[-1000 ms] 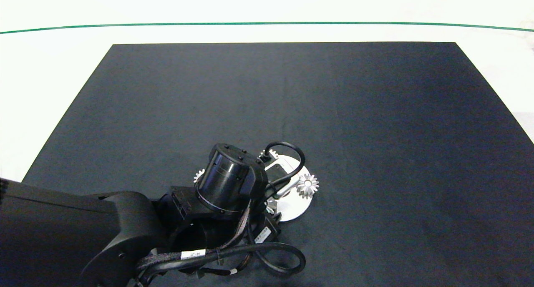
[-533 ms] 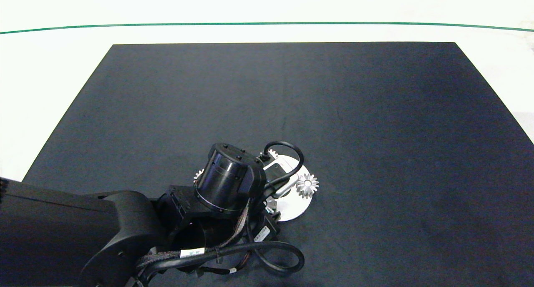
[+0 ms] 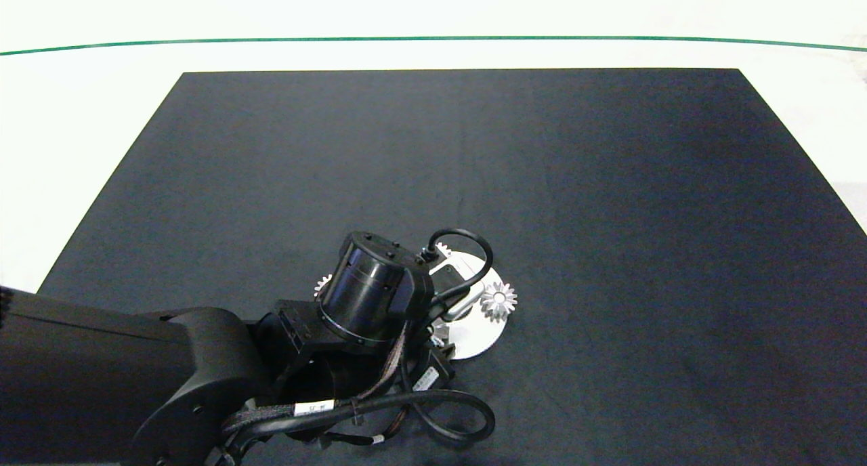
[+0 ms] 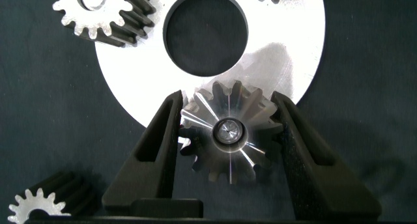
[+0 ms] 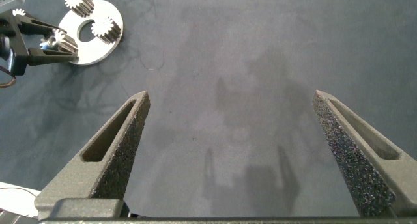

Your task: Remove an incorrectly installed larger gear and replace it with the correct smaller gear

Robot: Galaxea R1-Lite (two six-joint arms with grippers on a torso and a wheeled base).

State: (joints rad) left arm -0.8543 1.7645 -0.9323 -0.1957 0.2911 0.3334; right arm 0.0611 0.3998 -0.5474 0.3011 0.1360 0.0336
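The silver, star-toothed larger gear (image 4: 229, 134) sits at the disc's (image 4: 287, 35) edge

Silver larger gear (image 4: 229, 133), black mat (image 3: 609, 181)

1. The larger gear (image 4: 229, 131) sits between the left tool's (image 4: 229, 139) two fingers, at the rim of the round plate (image 4: 287, 28).
2. Past the tool's tips, the plate's hole (image 4: 206, 31) lies just beyond the gear.
3. A straight-toothed gear (image 4: 91, 9) overlaps the plate's far edge, off to one side.
4. Another small gear (image 4: 36, 208) lies on the mat (image 3: 609, 181) beside the tool, off the plate.
5. The right tool (image 5: 238, 152) hangs over bare mat, well apart from the plate.
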